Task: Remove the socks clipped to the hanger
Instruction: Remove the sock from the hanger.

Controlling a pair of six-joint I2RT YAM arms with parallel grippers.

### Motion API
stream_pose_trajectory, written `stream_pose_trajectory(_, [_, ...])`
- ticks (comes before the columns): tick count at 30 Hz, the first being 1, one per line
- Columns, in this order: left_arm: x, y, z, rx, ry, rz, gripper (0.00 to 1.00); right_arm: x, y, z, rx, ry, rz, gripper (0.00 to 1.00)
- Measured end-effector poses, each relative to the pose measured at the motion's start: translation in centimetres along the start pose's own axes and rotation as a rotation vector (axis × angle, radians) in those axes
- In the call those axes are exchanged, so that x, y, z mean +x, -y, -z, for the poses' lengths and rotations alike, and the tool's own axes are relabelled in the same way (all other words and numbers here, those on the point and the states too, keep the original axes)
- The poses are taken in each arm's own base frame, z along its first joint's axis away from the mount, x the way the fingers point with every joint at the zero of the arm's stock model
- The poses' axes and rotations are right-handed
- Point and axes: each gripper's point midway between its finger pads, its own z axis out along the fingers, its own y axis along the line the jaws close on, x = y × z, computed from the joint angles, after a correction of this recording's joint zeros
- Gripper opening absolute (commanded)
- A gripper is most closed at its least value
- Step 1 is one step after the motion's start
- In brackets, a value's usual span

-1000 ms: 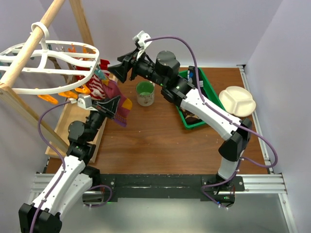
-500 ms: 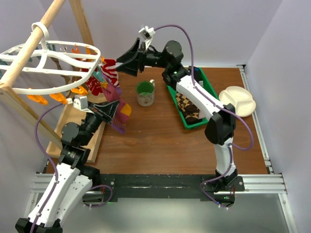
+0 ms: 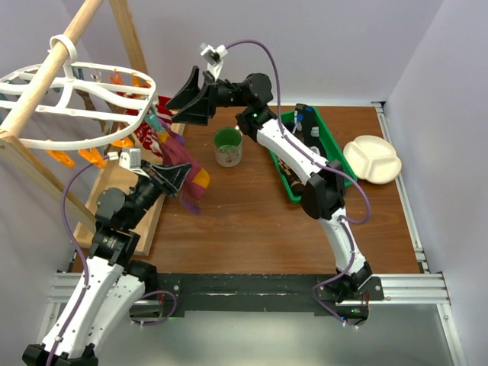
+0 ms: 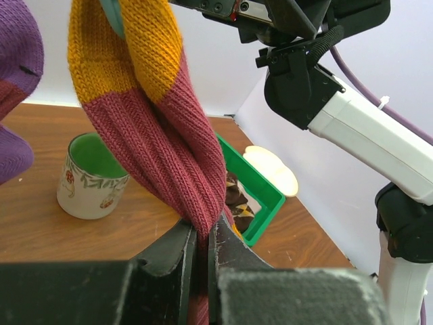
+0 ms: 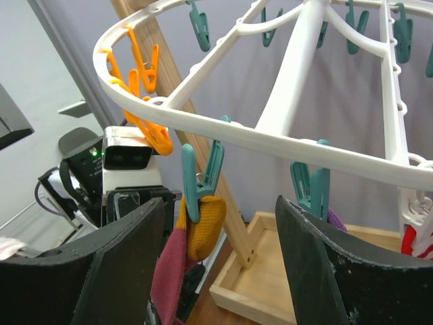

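The left tool (image 4: pixel 201 237) is clamped shut on the lower part of a maroon sock (image 4: pixel 169 156) with a mustard-yellow toe, the knit pinched between its two dark jaws. The end of the sock below the grip is cut off by the tool's own body in the left wrist view. The sock hangs from the hanger (image 3: pixel 84 91), a white plastic oval rack slung on a wooden pole (image 3: pixel 46 72) at the far left of the counter (image 3: pixel 244 221), and its yellow end is caught in a teal clip (image 5: pixel 201 172) under the rim. The right tool (image 5: pixel 218 203) stands open just in front of that clip, its two fingers wide apart, with the clip and the yellow toe showing between them; whether either finger touches the clip cannot be told. From above, the clip shows just left of the right tool, and the rack's rim hides most of the other socks: a red-and-white striped one (image 3: pixel 152 137) shows only in part, and a purple one (image 4: pixel 13 54) is cut by the left edge of the left wrist view. Orange clips (image 5: pixel 145 122) hang on the rim. A wooden tray (image 5: pixel 264 284) lies under the rack. A green-lined mug (image 3: pixel 227 146) stands on the counter between the rack and a green bin (image 3: pixel 329 136). In the bin a checkered sock (image 4: pixel 237 203) shows only partly, behind the held sock in the left wrist view and under the right arm from above; a white plate (image 3: pixel 372 158) sits just beside the bin
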Motion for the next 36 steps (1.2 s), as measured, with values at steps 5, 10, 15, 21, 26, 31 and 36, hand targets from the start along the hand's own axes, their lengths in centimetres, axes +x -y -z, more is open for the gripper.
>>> stream_pose_trajectory(5, [0.1, 0.2, 0.1, 0.011, -0.005, 0.001, 0.00, 0.6, -0.7, -1.3, -0.014, -0.007, -0.013, 0.71])
stream_pose_trajectory(10, [0.1, 0.4, 0.5, 0.016, -0.009, 0.001, 0.00, 1.4, -1.6, -3.3, -0.026, -0.010, -0.023, 0.69])
stream_pose_trajectory(15, [0.2, 0.5, 0.6, 0.017, -0.012, 0.001, 0.00, 2.0, -2.1, -4.8, -0.030, -0.002, -0.036, 0.66])
stream_pose_trajectory(21, [0.3, 0.5, 0.8, 0.016, -0.017, 0.002, 0.00, 1.7, -2.1, -5.5, -0.011, 0.030, -0.041, 0.60])
stream_pose_trajectory(26, [0.2, 0.6, 0.9, 0.018, -0.014, 0.001, 0.00, 1.3, -1.7, -5.5, 0.007, 0.052, -0.046, 0.50])
stream_pose_trajectory(31, [0.2, 0.6, 1.0, 0.018, -0.014, 0.001, 0.00, 1.1, -1.5, -5.6, 0.021, 0.068, -0.049, 0.28])
stream_pose_trajectory(36, [0.5, 0.6, 1.1, 0.017, -0.023, 0.003, 0.00, 0.8, -1.0, -5.6, 0.046, 0.088, -0.055, 0.10])
